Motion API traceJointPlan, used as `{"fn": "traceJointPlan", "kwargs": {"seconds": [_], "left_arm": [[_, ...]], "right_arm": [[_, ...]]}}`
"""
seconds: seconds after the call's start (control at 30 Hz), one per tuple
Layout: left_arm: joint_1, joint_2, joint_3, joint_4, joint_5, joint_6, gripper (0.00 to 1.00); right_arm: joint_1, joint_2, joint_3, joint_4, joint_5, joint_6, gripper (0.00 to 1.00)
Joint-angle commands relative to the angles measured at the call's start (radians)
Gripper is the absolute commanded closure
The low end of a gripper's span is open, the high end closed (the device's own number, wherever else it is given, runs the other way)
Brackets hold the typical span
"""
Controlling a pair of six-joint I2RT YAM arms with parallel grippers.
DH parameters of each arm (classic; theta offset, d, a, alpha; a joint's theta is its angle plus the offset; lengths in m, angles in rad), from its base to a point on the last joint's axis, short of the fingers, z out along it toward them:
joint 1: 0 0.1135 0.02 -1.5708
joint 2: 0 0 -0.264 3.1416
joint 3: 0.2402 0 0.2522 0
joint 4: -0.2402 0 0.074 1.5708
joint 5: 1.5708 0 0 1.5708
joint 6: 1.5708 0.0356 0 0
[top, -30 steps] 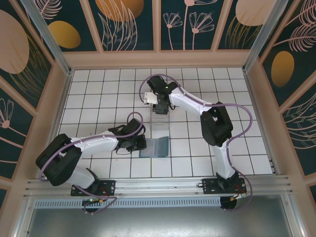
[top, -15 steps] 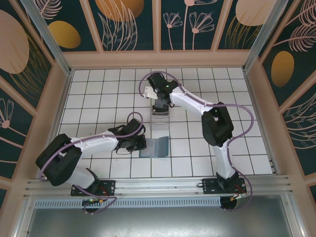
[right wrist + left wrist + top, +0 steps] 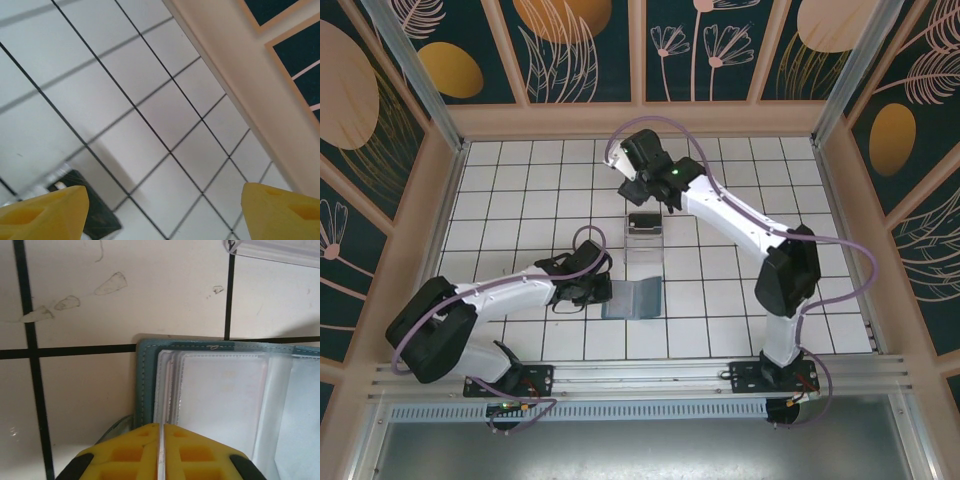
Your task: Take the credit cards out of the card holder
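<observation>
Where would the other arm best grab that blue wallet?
Probably its free right edge, coming in from the right. The card holder lies open and flat, and the left gripper is shut on its left edge, so that side is taken. The right gripper is open, over by the clear box.

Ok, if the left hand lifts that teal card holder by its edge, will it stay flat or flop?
Probably flops: the card holder looks like soft stitched material lying open, with thin clear sleeves. Likely light, so a push could slide it across the smooth tiles. The left hand seems shut on one thin edge, so the rest may sag.
</observation>
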Motion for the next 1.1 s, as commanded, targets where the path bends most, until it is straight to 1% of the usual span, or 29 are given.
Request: {"fn": "traceJointPlan", "kwargs": {"seconds": [0.0,0.07,0.1,0.17,0.23,0.27,0.3,0.47,0.63,0.73,0.87,0.97,1.07], "left_arm": [[-0.002,-0.028,0.000,-0.055,-0.044,0.005,0.89],[-0.002,-0.035,-0.002,-0.060,-0.048,0.005,0.89],[-0.001,-0.037,-0.004,-0.063,-0.050,0.006,0.89],[0.000,-0.043,-0.006,-0.070,-0.059,0.005,0.89],[0.001,-0.054,-0.007,-0.073,-0.070,0.001,0.89],[0.002,-0.061,-0.011,-0.070,-0.070,-0.003,0.89],[0.004,-0.065,-0.016,-0.065,-0.068,-0.007,0.89],[0.006,-0.075,-0.067,-0.007,-0.031,-0.047,0.89],[0.009,-0.093,-0.121,0.043,-0.010,-0.078,0.89],[0.011,-0.094,-0.142,0.062,-0.003,-0.093,0.90],[0.012,-0.109,-0.173,0.096,0.011,-0.114,0.90],[0.013,-0.120,-0.193,0.108,0.011,-0.121,0.90],[0.017,-0.132,-0.205,0.119,0.012,-0.127,0.90]], "right_arm": [[0.010,-0.054,-0.057,0.013,-0.070,0.289,0.22],[0.010,-0.056,-0.062,-0.017,-0.100,0.439,0.27],[0.011,-0.053,-0.061,-0.035,-0.138,0.499,0.31],[0.012,-0.046,-0.074,-0.066,-0.239,0.647,0.35],[0.013,-0.031,-0.095,-0.100,-0.368,0.764,0.37],[0.016,-0.025,-0.116,-0.107,-0.424,0.804,0.39],[0.027,-0.027,-0.142,-0.102,-0.452,0.830,0.39],[0.092,-0.055,-0.284,-0.081,-0.474,0.945,0.39],[0.129,-0.073,-0.364,-0.098,-0.477,1.028,0.43],[0.153,-0.072,-0.406,-0.091,-0.472,1.052,0.43],[0.191,-0.018,-0.412,-0.123,-0.432,1.062,0.43],[0.218,0.020,-0.396,-0.138,-0.406,1.070,0.39],[0.238,0.057,-0.383,-0.138,-0.404,1.081,0.36]]}}
